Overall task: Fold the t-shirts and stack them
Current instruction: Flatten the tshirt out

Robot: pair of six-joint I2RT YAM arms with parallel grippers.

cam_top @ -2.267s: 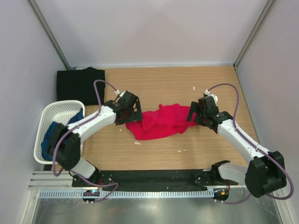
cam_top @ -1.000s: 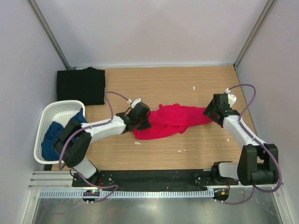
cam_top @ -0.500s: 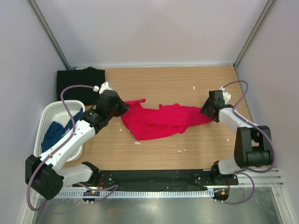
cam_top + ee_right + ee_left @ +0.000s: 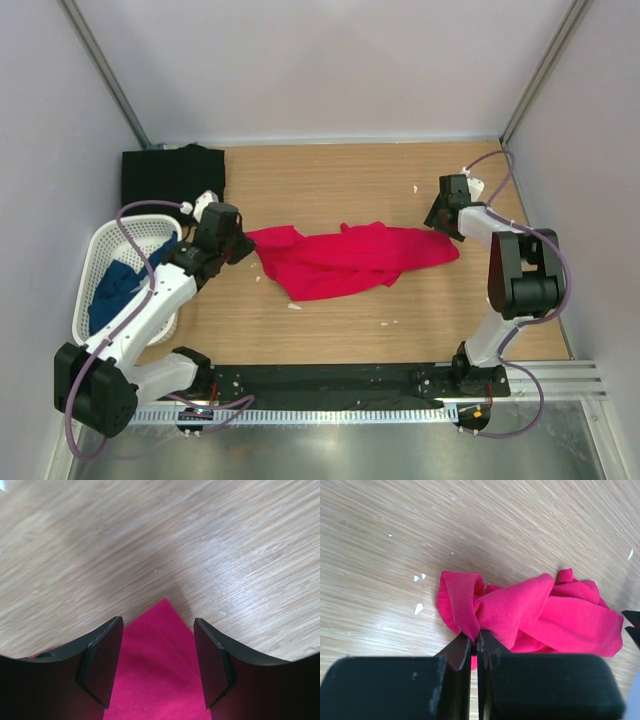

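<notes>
Mid-frame on the counter [image 4: 350,190] lies the red t-shirt [image 4: 345,262], left gripper [image 4: 476,639] jaws clamped on its frame-left edge, right gripper [image 4: 157,625] jaws apart astride the right corner: best close there first, then draw it flat evenly.

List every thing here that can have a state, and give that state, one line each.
Red shirt: unfolded and crumpled.
Black shirt: folded, far left corner.
Blue shirt: bunched in the basket.
Basket: upright, holding the blue shirt.
Left gripper: shut on the red shirt's edge.
Right gripper: open, red shirt's corner between its fingers.
</notes>
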